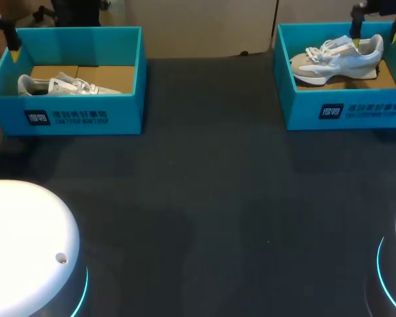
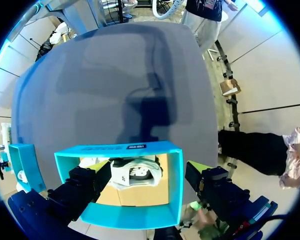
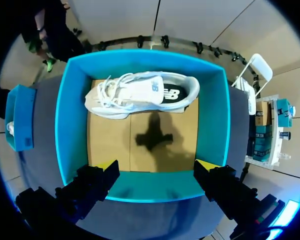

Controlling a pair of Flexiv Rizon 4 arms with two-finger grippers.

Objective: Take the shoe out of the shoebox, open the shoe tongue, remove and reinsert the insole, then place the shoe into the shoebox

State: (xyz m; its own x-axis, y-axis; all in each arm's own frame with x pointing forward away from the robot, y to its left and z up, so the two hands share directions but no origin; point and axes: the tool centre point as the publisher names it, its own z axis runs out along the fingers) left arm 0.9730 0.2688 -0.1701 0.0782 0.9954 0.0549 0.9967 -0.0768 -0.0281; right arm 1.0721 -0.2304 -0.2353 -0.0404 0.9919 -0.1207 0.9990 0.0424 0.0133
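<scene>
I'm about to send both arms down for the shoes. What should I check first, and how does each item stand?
1. Right gripper open: ok.
2. Right gripper over right shoebox: ok.
3. Right shoe centred under the gripper: not ok, it lies ahead, by the box's wall.
4. Left gripper open over left shoebox: ok.
5. Left shoe pose: cannot tell, partly hidden.

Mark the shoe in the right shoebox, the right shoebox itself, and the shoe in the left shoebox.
right shoe (image 1: 338,61): head view, middle of its side.
right shoebox (image 1: 301,109): head view, front wall.
left shoe (image 1: 66,86): head view, its upper.
</scene>
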